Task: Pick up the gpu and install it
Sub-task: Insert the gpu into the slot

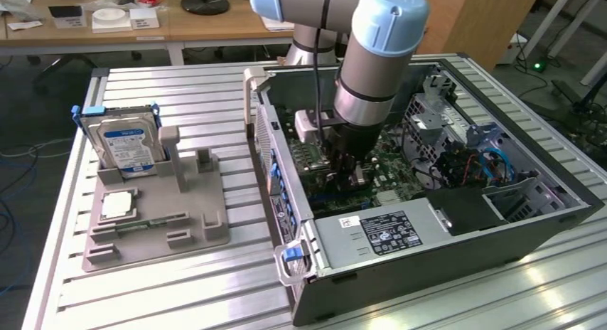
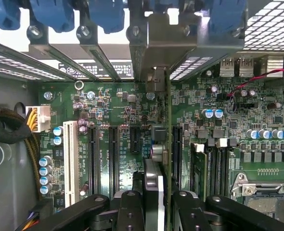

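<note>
A: Claw (image 2: 154,204) right at the lens, clenched on the gpu (image 2: 167,144). Card is edge-on and upright over the board (image 2: 118,106), above the slots, bracket end toward the rear openings (image 2: 108,62).

B: Risks?

A: My read: if the card edge is off the slot (image 2: 177,154) line, pushing down jams or bends it. The bracket could snag the rear frame. A slip in the grip would tilt it.

B: Card's look?

A: Thin and flat, green edge, silver bracket (image 2: 163,45). In the exterior view the claw (image 1: 343,175) is deep inside the case (image 1: 531,202) on the bench (image 1: 190,287).
</note>
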